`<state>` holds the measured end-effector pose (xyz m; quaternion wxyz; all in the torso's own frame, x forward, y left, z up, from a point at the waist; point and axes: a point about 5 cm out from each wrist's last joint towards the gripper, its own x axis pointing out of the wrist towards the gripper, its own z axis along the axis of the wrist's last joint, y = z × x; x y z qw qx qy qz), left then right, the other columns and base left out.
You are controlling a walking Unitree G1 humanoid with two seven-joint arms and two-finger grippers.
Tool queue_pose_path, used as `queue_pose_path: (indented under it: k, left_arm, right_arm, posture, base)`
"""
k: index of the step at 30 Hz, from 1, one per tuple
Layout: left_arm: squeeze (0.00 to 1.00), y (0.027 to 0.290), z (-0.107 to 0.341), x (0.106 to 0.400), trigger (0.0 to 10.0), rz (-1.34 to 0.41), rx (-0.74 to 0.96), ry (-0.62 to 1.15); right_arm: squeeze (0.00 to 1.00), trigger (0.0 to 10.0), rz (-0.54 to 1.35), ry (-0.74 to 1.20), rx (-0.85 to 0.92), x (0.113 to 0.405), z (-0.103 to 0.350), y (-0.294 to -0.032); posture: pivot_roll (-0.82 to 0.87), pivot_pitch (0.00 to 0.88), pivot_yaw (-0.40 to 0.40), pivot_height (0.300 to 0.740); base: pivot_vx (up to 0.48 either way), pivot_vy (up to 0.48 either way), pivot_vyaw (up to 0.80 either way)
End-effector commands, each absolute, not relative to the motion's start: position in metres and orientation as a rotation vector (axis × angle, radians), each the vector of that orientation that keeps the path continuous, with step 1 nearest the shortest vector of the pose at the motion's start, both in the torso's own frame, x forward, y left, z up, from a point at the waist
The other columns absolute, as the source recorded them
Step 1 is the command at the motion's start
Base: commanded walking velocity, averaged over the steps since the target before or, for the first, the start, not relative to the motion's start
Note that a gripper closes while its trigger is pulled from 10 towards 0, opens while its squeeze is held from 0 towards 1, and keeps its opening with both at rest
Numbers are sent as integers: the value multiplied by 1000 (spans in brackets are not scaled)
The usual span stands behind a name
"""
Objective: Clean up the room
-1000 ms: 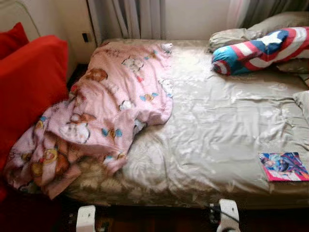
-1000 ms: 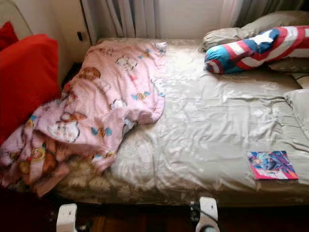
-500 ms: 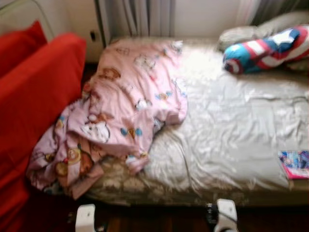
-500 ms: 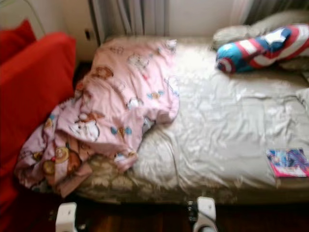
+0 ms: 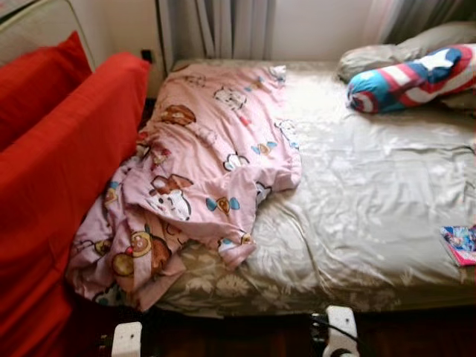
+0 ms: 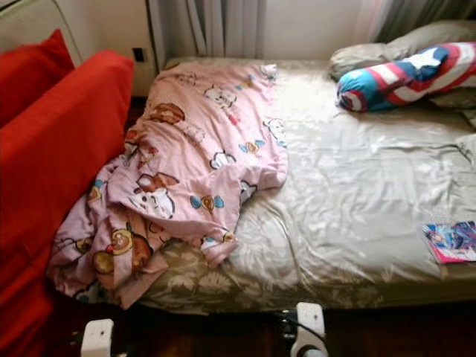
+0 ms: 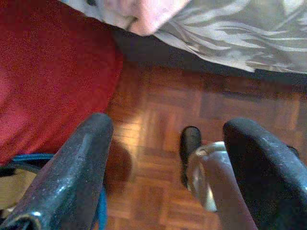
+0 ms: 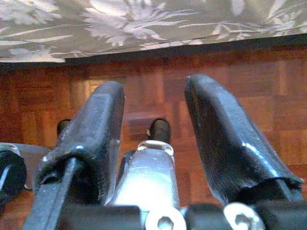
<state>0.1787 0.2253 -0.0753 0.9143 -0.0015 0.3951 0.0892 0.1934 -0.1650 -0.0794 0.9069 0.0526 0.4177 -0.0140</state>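
Observation:
A crumpled pink cartoon-print blanket (image 5: 201, 171) lies over the left part of the bed (image 5: 372, 193), one end hanging off the front left corner. A colourful book (image 5: 460, 244) rests near the bed's front right edge. A red, white and blue bolster (image 5: 409, 78) leans on grey pillows (image 5: 379, 56) at the head. Both arms hang low in front of the bed. My left gripper (image 7: 165, 127) is open above the parquet floor, between the red mattress and the blanket's hanging end. My right gripper (image 8: 154, 88) is open over the floor by the bed's edge.
A folded red mattress stands on edge close along the bed's left side, leaving a narrow gap. Curtains (image 5: 216, 30) and a wall close off the back. Dark parquet floor (image 7: 158, 105) runs along the bed's front.
The camera has swung to the left: more of the red mattress shows and the book now sits at the picture's right edge. Nothing on the bed has moved.

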Motion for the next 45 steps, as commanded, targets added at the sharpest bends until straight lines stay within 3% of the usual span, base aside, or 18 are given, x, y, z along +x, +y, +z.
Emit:
queue_pose_path:
  k: [1,8,41,45]
  left_arm:
    - [0,221,-80,172,10000,173,-4,842]
    - [0,220,-80,172,10000,172,-8,841]
    - [0,221,-80,171,10000,178,-13,853]
    - [0,221,-80,171,10000,177,-16,852]
  right_arm:
    - [0,10000,-44,883,99,187,-82,-173]
    - [0,10000,-20,886,72,187,-82,-174]
    - [0,10000,-5,885,82,188,-82,-172]
    - [0,10000,-25,882,100,188,-82,-172]
  posture:
    - [8,97,-16,740]
    - [7,100,-18,740]
    - [11,112,-20,740]
    - [10,113,-21,740]
  base:
    - [0,0,0]
    - [0,0,63]
    - [0,0,800]
    - [0,0,0]
